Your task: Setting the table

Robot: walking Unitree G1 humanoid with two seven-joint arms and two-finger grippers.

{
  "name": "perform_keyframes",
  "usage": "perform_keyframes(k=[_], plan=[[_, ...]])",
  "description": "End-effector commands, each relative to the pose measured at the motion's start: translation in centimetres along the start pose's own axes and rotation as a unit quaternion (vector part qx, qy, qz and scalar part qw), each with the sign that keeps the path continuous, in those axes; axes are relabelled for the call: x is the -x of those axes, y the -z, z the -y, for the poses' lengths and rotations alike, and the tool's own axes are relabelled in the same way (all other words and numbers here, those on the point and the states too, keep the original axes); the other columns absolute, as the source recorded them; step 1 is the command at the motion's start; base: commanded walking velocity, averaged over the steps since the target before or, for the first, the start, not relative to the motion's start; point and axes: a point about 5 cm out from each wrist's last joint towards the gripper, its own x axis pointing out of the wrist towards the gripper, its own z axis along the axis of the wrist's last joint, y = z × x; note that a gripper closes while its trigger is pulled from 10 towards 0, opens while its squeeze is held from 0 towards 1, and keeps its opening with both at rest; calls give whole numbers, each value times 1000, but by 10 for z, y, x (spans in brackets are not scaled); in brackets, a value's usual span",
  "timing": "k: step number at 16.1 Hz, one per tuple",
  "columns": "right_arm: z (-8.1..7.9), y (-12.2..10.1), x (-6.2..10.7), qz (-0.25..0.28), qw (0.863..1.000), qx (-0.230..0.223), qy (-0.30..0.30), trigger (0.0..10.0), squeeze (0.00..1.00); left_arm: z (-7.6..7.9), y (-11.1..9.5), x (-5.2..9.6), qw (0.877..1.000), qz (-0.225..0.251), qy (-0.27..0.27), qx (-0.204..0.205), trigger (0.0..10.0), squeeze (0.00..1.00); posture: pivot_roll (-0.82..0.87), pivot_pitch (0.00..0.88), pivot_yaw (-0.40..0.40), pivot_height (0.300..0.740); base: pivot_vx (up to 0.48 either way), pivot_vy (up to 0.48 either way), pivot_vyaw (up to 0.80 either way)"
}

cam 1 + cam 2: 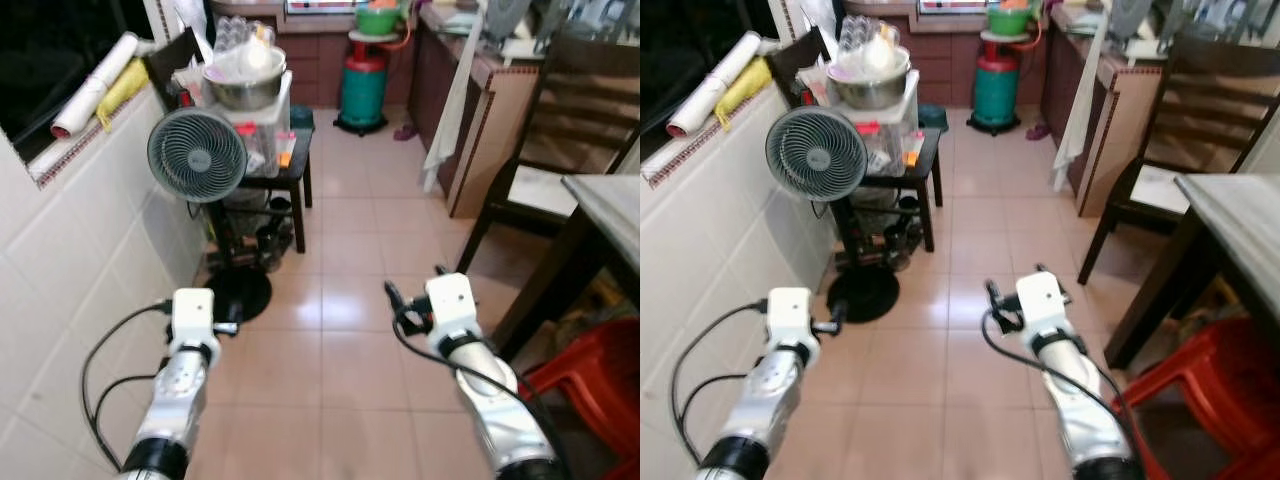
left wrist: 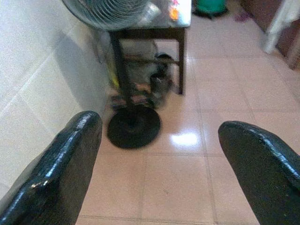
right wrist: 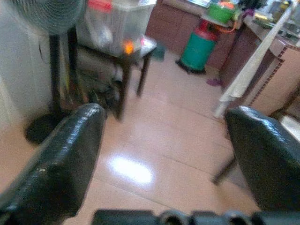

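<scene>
Table (image 1: 610, 205) beyond right pincer (image 1: 400, 300)

The head cameras are looking forward and down from chest height over a tiled kitchen floor (image 1: 340, 330), the right eye sitting slightly to the side of the left. Both are taking in the standing fan (image 1: 197, 155) at ten o'clock, the green gas cylinder (image 1: 362, 88) at twelve and the desk (image 1: 610, 205) at two. Each wrist camera is peering along its own open jaws, at about table-top height, sharing that fan's base (image 2: 133, 129) and the cylinder (image 3: 197, 47).
</scene>
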Motion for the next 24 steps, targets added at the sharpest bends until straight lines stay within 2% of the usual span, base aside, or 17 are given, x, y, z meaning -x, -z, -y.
perform_keyframes(k=[1, 2, 3, 4, 6, 9, 10, 11, 12, 13, 17, 20, 24], plan=[[10, 19, 1, -37, 999, 30, 12, 10000, 0, 0, 21, 4, 999, -51, 2, 6, 10000, 0, -81, 0, -68, 740, 0, 0, 0], [10, 19, 1, -37, 999, 30, 12, 10000, 0, 0, 21, 4, 999, -51, 2, 6, 10000, 0, -81, 0, -68, 740, 0, 0, 0], [20, 43, 4, -98, 994, 24, 29, 10000, 0, 0, 38, 7, 995, -97, -3, 26, 10000, 0, -72, 0, -77, 740, 0, 0, 0], [26, 59, 7, -144, 988, 9, 49, 10000, 0, 2, 46, 10, 992, -121, 3, 21, 10000, 0, -67, 0, -74, 740, 0, 0, 0], [28, 66, 9, -164, 985, -5, 59, 10000, 0, 4, 48, 10, 992, -128, 12, 20, 10000, 0, -60, 0, -67, 740, 0, 0, 0], [13, 83, 16, -205, 977, -37, 55, 10000, 0, 3, 57, 13, 986, -160, 23, 32, 10000, 0, -72, 0, -14, 740, 0, 0, 0], [8, 92, 22, -231, 968, -77, 65, 10000, 0, 2, 60, 15, 986, -167, 27, 15, 10000, 0, -79, 0, -10, 740, 0, 0, 0], [7, 95, 25, -241, 963, -95, 71, 10000, 0, 2, 61, 15, 985, -168, 29, 10, 10000, 0, -79, 0, -10, 740, 0, 0, 0], [-1, 103, 30, -267, 951, -132, 80, 10000, 0, 2, 65, 17, 983, -180, 28, 7, 10000, 0, -73, 0, -15, 740, 0, 0, 0], [-3, 105, 31, -274, 947, -146, 81, 10000, 0, 0, 67, 18, 982, -188, 21, 9, 10000, 0, -73, 0, -15, 740, 0, 262, 731], [-8, 102, 28, -271, 952, -131, 52, 10000, 0, 0, 69, 19, 981, -192, 19, 10, 10000, 0, -73, 0, -15, 740, 0, 310, 800], [-9, 104, 29, -276, 948, -145, 63, 10000, 0, -4, 70, 20, 980, -197, 20, 2, 10000, 0, -79, 0, 1, 740, 0, 325, 800], [-9, 106, 31, -279, 943, -163, 76, 10000, 0, -6, 68, 19, 980, -195, 26, -14, 10000, 0, -85, 0, 10, 740, 0, 151, 127]])
